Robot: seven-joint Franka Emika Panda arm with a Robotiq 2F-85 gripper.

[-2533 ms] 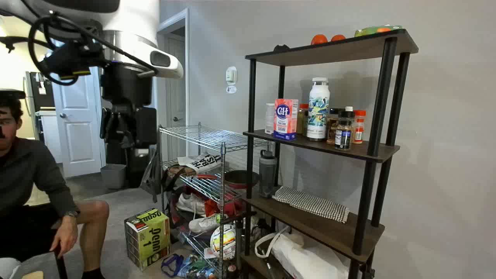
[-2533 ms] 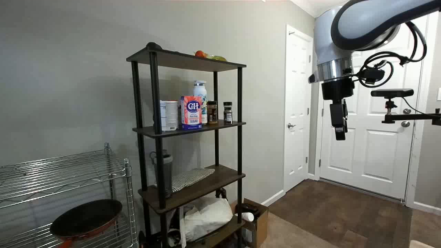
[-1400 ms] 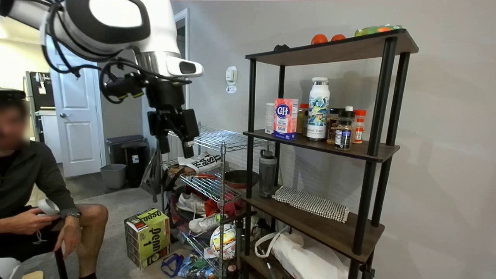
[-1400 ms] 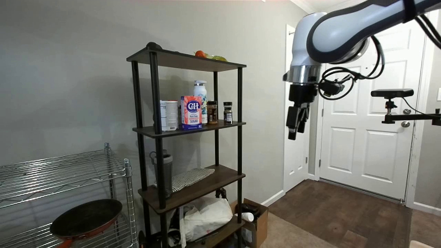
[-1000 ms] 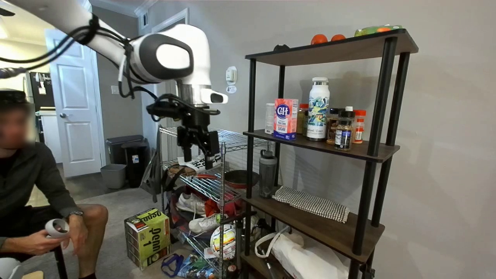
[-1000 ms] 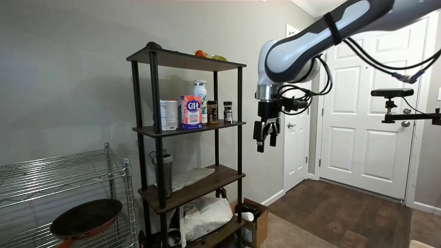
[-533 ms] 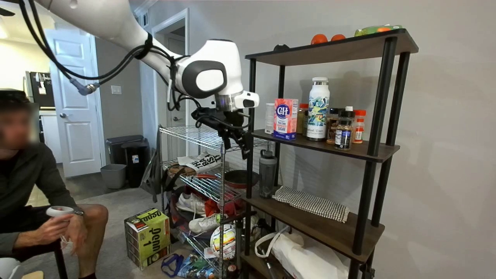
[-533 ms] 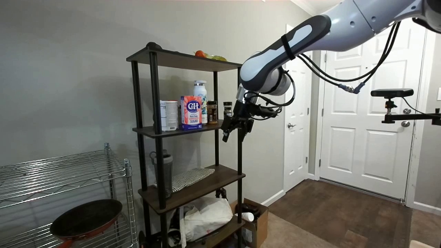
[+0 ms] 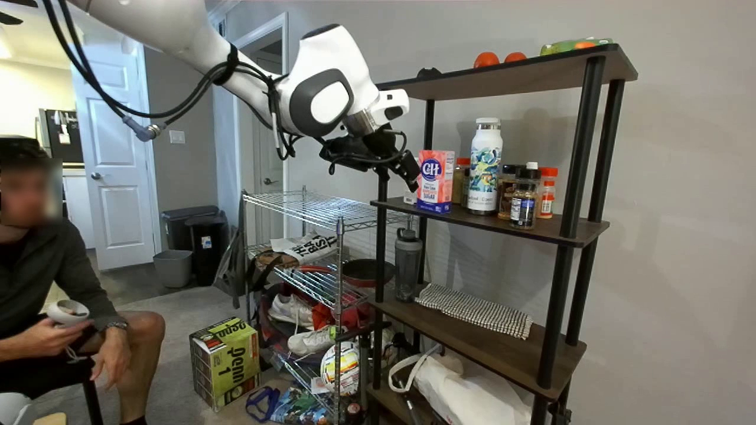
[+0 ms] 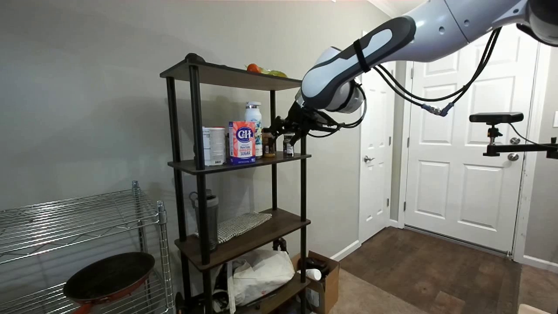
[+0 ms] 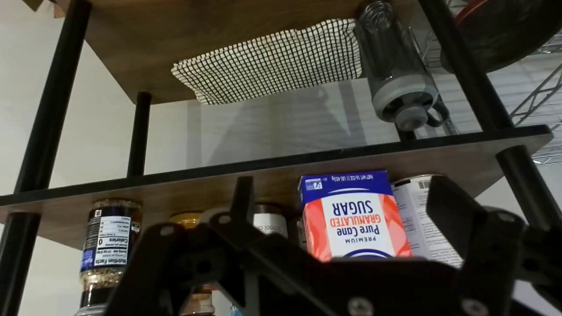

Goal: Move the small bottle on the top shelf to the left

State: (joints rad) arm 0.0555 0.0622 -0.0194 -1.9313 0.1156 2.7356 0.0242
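Note:
The small bottle, a spice jar with a dark label (image 9: pixel 523 203), stands upright at the front of the rack's second board from the top (image 9: pixel 558 231). It also shows in an exterior view (image 10: pixel 288 146) and upside down at the left of the wrist view (image 11: pixel 109 245). The rack's topmost board (image 9: pixel 520 79) is above. My gripper (image 9: pixel 410 177) is open and empty, tilted toward the rack at the height of the second board. In the wrist view its fingers (image 11: pixel 347 202) spread either side of the sugar box (image 11: pixel 351 219), in front of it; contact is not visible.
A tall white bottle (image 9: pixel 485 171), a brown spice jar (image 10: pixel 268 144), a red-capped jar (image 9: pixel 547 192) and a white canister (image 10: pixel 214 146) share the second board. Black rack posts (image 9: pixel 582 153) stand at the corners. A wire rack (image 9: pixel 331 209) and a seated person (image 9: pixel 53 283) are nearby.
The arm has swung from well away over to the rack. In the last half second, the gripper has risen and tilted from downward toward the second board. The shelf items have not moved.

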